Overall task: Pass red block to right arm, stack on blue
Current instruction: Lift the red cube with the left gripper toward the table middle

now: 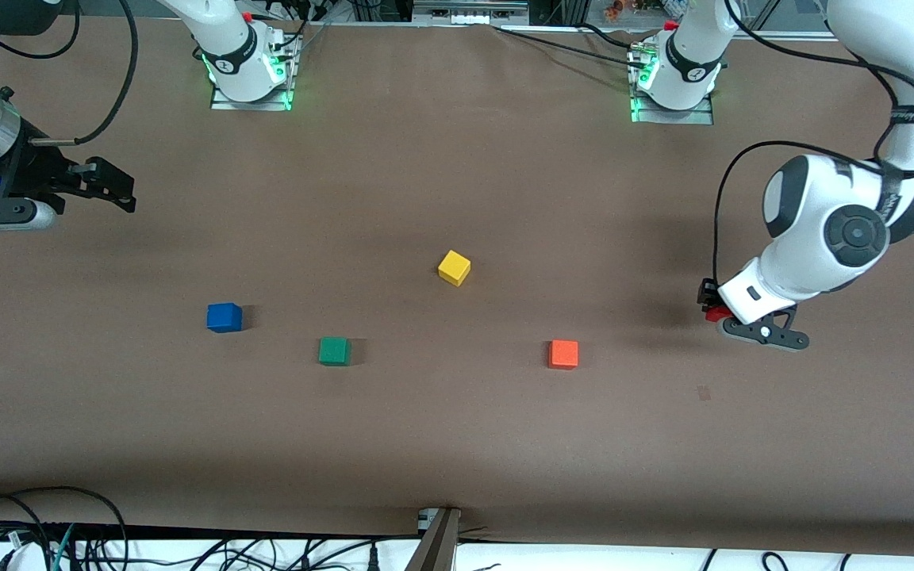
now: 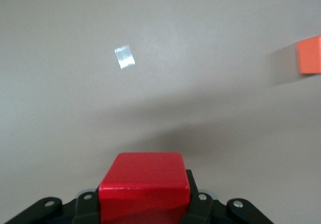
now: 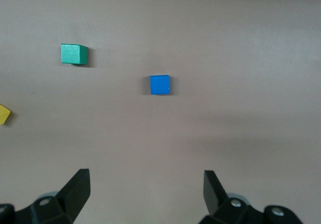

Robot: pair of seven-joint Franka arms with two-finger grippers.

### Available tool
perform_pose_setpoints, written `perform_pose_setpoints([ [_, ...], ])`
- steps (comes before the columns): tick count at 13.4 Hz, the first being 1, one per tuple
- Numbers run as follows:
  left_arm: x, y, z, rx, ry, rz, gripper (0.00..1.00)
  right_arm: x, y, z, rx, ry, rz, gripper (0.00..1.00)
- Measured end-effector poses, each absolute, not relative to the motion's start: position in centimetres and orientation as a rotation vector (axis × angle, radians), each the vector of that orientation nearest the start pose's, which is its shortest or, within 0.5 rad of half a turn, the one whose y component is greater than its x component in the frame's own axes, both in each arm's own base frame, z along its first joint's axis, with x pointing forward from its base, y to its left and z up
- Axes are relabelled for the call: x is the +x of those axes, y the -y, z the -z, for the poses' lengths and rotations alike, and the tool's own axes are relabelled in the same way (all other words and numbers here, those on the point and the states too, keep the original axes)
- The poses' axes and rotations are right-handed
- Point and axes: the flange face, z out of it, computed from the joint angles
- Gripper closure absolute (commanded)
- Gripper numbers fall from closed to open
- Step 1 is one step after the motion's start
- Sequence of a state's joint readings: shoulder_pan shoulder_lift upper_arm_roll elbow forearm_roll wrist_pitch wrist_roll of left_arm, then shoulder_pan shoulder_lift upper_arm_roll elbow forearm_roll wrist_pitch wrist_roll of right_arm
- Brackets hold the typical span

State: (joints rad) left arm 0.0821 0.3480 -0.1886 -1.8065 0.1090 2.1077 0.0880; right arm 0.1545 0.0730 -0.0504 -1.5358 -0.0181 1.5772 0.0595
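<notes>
Left end effector (image 2: 145,206) grips red block (image 2: 144,184) above brown table (image 1: 457,444).

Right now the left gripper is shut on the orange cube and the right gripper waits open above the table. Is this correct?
Not quite. The left gripper is shut on the red block, as the left wrist view shows; the orange cube sits free on the table. The right gripper does wait open above the table.

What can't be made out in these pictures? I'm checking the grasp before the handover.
- Red block: the left wrist view's edge cuts off its lower part; in the front view the left gripper hides nearly all of it.
- Right gripper: only its open fingertips show in the right wrist view.
- Orange cube: cut by the left wrist view's edge.
</notes>
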Motion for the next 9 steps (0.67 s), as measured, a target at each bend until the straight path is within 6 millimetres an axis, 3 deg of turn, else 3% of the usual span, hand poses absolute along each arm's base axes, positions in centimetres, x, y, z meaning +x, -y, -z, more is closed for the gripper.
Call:
perform_pose_setpoints([
  [4, 64.5, 7.0, -38.0, -3.148, -0.524, 0.002, 0.89, 57.4, -5.9, -60.0, -3.165, 0.071, -0.047, 0.00],
  [9, 65.6, 9.1, -38.1, -3.323, -0.910, 0.119, 0.87, 57.4, -5.9, -60.0, -3.165, 0.071, -0.047, 0.00],
])
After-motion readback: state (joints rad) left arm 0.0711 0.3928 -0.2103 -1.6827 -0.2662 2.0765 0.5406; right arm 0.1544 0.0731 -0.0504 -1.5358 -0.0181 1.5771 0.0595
